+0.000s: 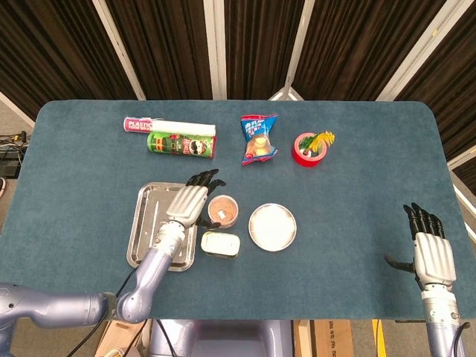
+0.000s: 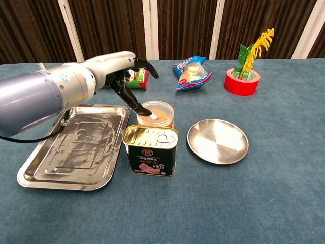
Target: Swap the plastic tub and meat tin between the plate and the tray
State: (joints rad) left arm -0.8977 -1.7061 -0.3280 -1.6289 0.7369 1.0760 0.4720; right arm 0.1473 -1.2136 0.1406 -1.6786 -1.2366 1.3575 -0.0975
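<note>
The meat tin (image 2: 151, 150) (image 1: 220, 244) stands upright on the table cloth between the metal tray (image 2: 71, 150) (image 1: 152, 223) and the round plate (image 2: 218, 141) (image 1: 272, 227). Just behind it sits the small plastic tub (image 2: 156, 114) (image 1: 223, 211), also on the cloth. My left hand (image 2: 127, 76) (image 1: 190, 202) hovers over the tray's far right corner, fingers spread, thumb reaching down toward the tub's left rim, holding nothing. Far off at the front right edge, my right hand (image 1: 428, 249) hovers open.
A green chip can (image 1: 182, 143) and a pink-and-white roll (image 1: 167, 125) lie at the back left. A blue snack bag (image 1: 258, 138) and a red tape roll holding a plant (image 1: 306, 149) stand at the back middle.
</note>
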